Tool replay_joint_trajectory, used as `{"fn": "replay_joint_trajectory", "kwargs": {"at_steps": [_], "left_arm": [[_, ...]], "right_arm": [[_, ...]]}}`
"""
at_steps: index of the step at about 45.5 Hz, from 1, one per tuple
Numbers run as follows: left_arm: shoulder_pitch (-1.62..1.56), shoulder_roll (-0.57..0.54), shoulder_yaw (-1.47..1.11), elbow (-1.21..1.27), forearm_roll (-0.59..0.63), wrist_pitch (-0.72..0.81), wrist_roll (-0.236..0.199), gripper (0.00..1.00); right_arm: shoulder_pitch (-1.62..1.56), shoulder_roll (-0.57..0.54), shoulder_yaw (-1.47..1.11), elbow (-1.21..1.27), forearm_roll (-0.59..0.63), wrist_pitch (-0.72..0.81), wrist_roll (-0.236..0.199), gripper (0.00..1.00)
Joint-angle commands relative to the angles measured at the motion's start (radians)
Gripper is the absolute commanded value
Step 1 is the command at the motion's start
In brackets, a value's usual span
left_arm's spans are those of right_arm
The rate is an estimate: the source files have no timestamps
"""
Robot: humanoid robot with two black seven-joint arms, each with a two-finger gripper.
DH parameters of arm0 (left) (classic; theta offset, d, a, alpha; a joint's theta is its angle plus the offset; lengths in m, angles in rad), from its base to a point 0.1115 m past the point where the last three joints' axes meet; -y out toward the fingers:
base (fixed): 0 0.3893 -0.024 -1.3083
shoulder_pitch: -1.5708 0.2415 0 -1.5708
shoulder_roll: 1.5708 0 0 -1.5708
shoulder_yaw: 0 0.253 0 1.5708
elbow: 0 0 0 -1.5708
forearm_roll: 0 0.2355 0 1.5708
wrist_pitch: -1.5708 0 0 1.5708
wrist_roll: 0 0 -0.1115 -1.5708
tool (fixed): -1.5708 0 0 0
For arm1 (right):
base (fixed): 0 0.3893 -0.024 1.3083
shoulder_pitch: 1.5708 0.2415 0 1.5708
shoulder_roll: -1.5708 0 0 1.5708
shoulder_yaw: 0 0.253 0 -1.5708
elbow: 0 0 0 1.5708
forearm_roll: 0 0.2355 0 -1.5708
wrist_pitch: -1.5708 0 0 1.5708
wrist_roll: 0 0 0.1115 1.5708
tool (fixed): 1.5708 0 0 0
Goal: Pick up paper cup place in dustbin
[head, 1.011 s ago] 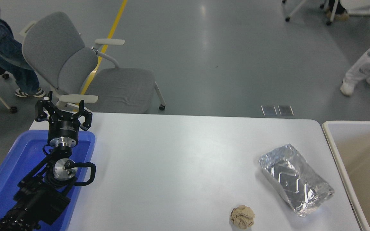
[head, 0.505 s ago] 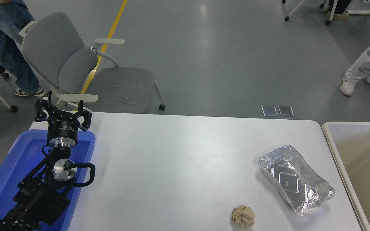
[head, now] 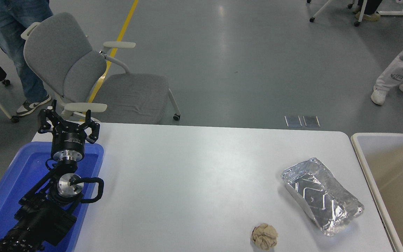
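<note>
The paper cup is out of view. The dustbin [head: 362, 154], beige with a thick off-white rim, stands off the table's right end, and only its left part shows. My left gripper [head: 69, 118] is parked at the lower left above the blue tub, open, with nothing between its fingers. My right arm does not show in the head view.
A blue plastic tub [head: 9, 185] sits at the table's left end under the left arm. A crinkled foil tray [head: 322, 194] lies at the right, a crumpled brown paper ball [head: 264, 236] near the front edge. A grey chair [head: 82, 77] stands behind; people's legs [head: 19, 42] at both far corners.
The person at the far left has shifted their legs, still left of the chair. My left arm and the things on the table have not moved.
</note>
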Motion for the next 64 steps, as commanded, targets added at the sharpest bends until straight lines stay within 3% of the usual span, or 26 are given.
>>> {"fn": "replay_joint_trajectory", "kwargs": {"at_steps": [1, 19, 20, 21, 23, 25, 27, 51, 64], "left_arm": [[0.000, 0.000, 0.000, 0.000, 0.000, 0.000, 0.000, 0.99], [0.000, 0.000, 0.000, 0.000, 0.000, 0.000, 0.000, 0.99], [0.000, 0.000, 0.000, 0.000, 0.000, 0.000, 0.000, 0.99], [0.000, 0.000, 0.000, 0.000, 0.000, 0.000, 0.000, 0.99], [0.000, 0.000, 0.000, 0.000, 0.000, 0.000, 0.000, 0.99], [0.000, 0.000, 0.000, 0.000, 0.000, 0.000, 0.000, 0.99], [0.000, 0.000, 0.000, 0.000, 0.000, 0.000, 0.000, 0.99], [0.000, 0.000, 0.000, 0.000, 0.000, 0.000, 0.000, 0.99], [0.000, 0.000, 0.000, 0.000, 0.000, 0.000, 0.000, 0.99]], "right_arm": [[-0.155, 0.070, 0.096, -0.021, 0.001, 0.079, 0.033, 0.00], [-0.201, 0.105, 0.110, -0.021, 0.001, 0.089, 0.053, 0.00], [-0.202, 0.108, 0.112, -0.021, 0.001, 0.089, 0.053, 0.05], [-0.202, 0.110, 0.112, -0.020, 0.001, 0.091, 0.053, 0.20], [-0.205, 0.113, 0.113, -0.021, 0.001, 0.088, 0.053, 0.59], [-0.207, 0.113, 0.113, -0.021, 0.001, 0.089, 0.053, 0.70], [-0.205, 0.113, 0.113, -0.020, 0.001, 0.089, 0.053, 1.00], [-0.089, 0.038, 0.092, -0.001, -0.002, 0.145, 0.049, 1.00], [0.057, -0.203, 0.012, 0.351, -0.017, 0.138, 0.047, 1.00]]}}
